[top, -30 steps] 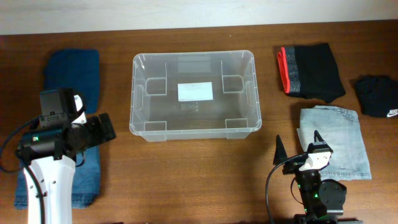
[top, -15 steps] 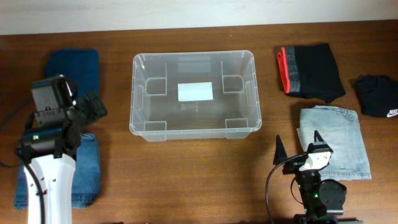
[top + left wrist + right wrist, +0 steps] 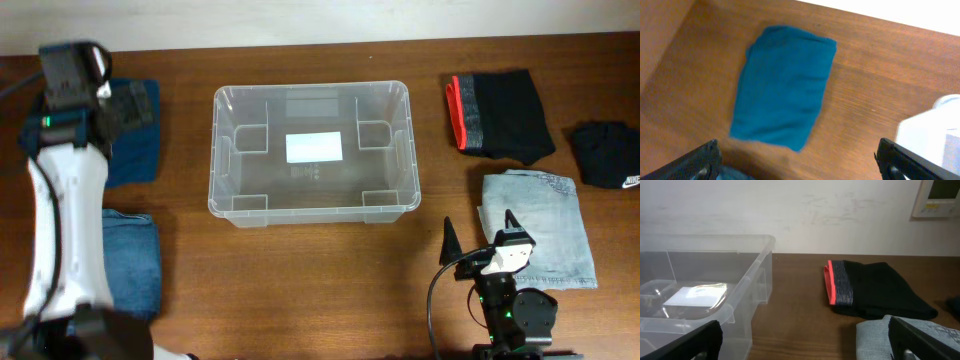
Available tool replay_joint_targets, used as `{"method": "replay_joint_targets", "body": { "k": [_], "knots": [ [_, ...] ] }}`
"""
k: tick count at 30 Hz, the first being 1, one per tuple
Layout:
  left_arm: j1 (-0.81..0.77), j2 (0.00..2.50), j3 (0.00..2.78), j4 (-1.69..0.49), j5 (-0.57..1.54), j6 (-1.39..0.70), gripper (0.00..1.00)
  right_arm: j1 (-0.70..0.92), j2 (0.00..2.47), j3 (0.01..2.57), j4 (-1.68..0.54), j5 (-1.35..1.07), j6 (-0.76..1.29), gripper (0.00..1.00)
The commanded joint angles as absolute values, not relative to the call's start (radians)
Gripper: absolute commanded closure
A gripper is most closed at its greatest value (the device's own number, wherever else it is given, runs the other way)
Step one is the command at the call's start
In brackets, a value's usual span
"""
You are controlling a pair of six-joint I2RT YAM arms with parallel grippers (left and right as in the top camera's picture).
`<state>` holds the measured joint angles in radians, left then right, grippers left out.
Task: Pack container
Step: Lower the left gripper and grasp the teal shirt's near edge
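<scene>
The container (image 3: pixel 310 185), a clear plastic bin with a white label on its base, stands empty mid-table. Its corner shows in the left wrist view (image 3: pixel 932 132) and its side wall in the right wrist view (image 3: pixel 762 280). My left gripper (image 3: pixel 140 105) hangs open over the table's far left corner, above a folded teal cloth (image 3: pixel 130 150). In its own view, that gripper (image 3: pixel 800 160) holds nothing and the teal cloth (image 3: pixel 782 85) lies ahead of it. Near the front edge, my right gripper (image 3: pixel 480 235) stands open and holds nothing (image 3: pixel 802 340).
Folded blue jeans (image 3: pixel 125 270) lie at the front left. To the right of the bin lie a black garment with a red band (image 3: pixel 500 115), a small black item with a white logo (image 3: pixel 607 152) and folded light denim (image 3: pixel 545 225).
My left arm has swung from over the blue jeans toward the back of the table, and now stands above the teal cloth. The right arm has not moved.
</scene>
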<state>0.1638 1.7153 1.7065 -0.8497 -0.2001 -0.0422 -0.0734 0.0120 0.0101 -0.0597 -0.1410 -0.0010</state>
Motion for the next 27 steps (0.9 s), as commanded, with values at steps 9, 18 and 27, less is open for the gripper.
{"method": "replay_joint_targets", "body": {
  "k": [9, 18, 27],
  "knots": [
    [0.160, 2.026, 1.800, -0.788, -0.228, 0.217, 0.01, -0.080, 0.003, 0.006, -0.065, -0.147, -0.003, 0.02],
    [0.118, 2.188, 1.800, -0.680, -0.404, 0.268, 0.01, -0.080, 0.003, 0.006, -0.065, -0.147, -0.003, 0.01],
    [0.072, 2.264, 1.800, -0.605, -0.574, 0.200, 0.01, -0.080, 0.003, 0.006, -0.065, -0.147, -0.003, 0.01]
  ]
}}
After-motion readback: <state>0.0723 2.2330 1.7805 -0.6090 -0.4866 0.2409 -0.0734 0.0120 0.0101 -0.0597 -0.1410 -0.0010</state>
